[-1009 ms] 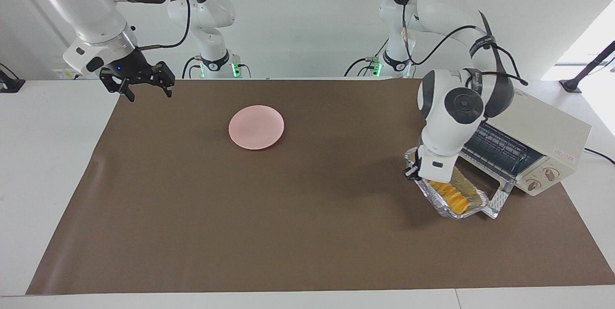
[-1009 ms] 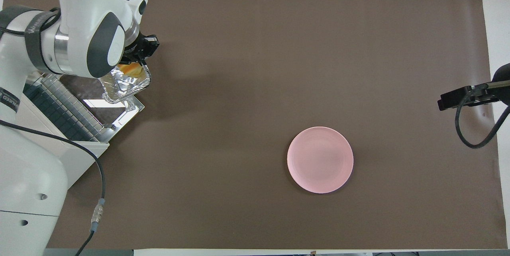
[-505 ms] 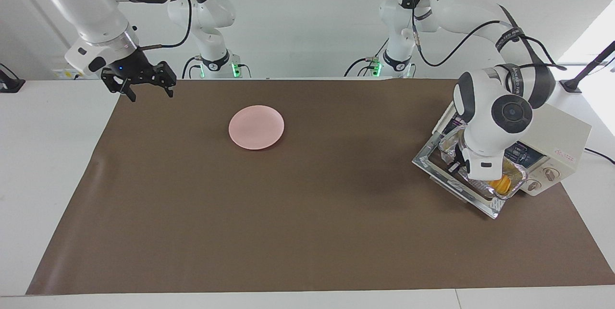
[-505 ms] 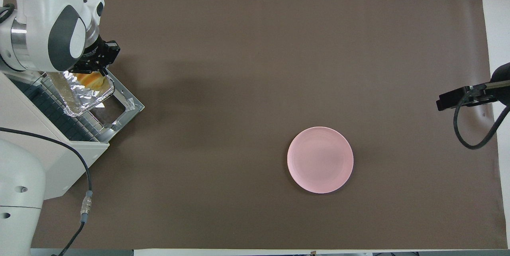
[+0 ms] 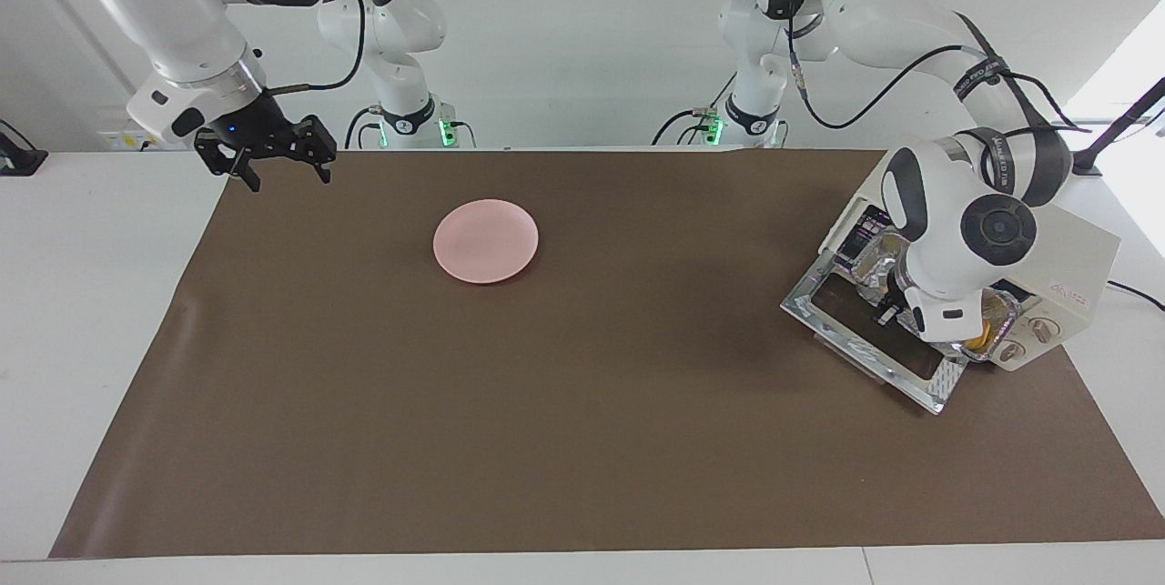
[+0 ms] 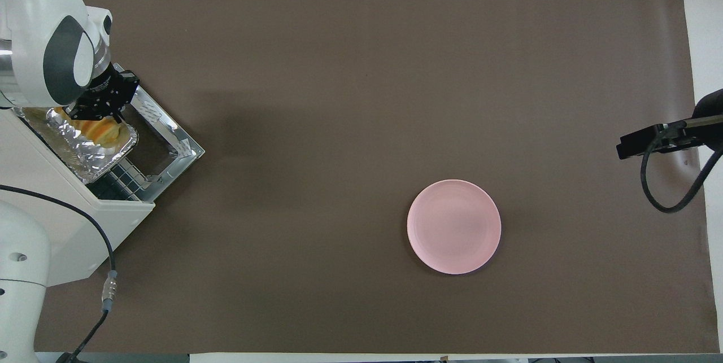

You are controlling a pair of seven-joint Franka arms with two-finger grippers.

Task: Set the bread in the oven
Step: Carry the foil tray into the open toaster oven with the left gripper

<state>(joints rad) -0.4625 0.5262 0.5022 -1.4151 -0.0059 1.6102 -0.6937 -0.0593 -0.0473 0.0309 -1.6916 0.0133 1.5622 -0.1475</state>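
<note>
The bread (image 6: 93, 128) is seen in a foil tray (image 6: 85, 151) lying half inside the open oven (image 5: 1074, 267) — over the lowered door (image 6: 164, 143). The tray's rim is pinched by the left gripper (image 6: 104, 104). The right gripper (image 5: 266, 153) is held spread over the brown mat's (image 5: 582, 403) edge, waiting — the pink plate (image 5: 485, 240) lies well apart.

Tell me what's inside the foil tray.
The bread lies in the foil tray, which sits partly inside the oven. The left claw and its arm cover the tray's remaining contents.
</note>
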